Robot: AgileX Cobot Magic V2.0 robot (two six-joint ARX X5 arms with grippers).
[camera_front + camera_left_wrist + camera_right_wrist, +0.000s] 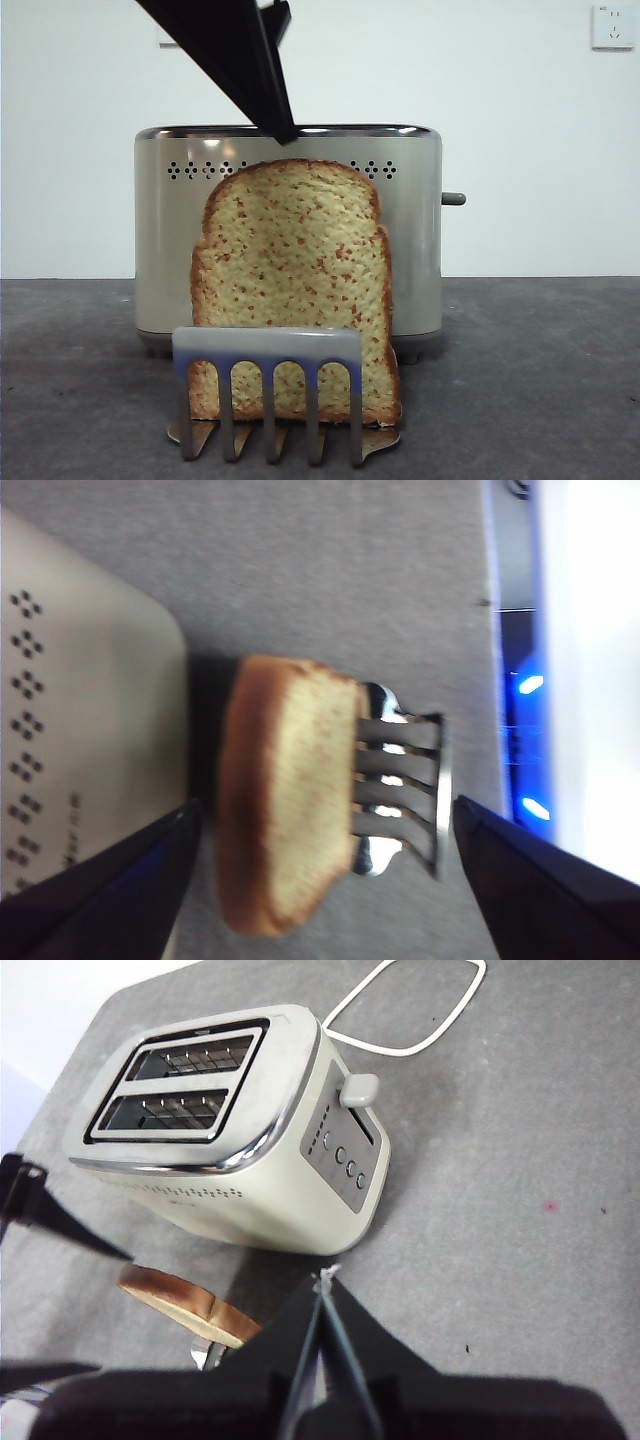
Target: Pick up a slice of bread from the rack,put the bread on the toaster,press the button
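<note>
So the bench (560,380) is a dark grey, slightly mottled surface, with a plain white wall behind it and a wall socket (612,27) up in the corner. The toaster (290,235) sits toward the back, both top slots empty in the right wrist view, its white cord (405,1010) looping off behind it. The button (453,198) sticks out of the narrow end with open bench all around that side.

The slice of bread (292,280) stands upright in the rack (268,385), just in front of the toaster and apart from it, with a narrow shadowed gap between them.

The left end effector (320,880) hangs above the bread with its jaws spread wide, one on the toaster side, the other out past the rack's prongs, touching nothing. The right end effector (322,1282) has its jaws pressed together, holding nothing, off to the button end of the toaster.
</note>
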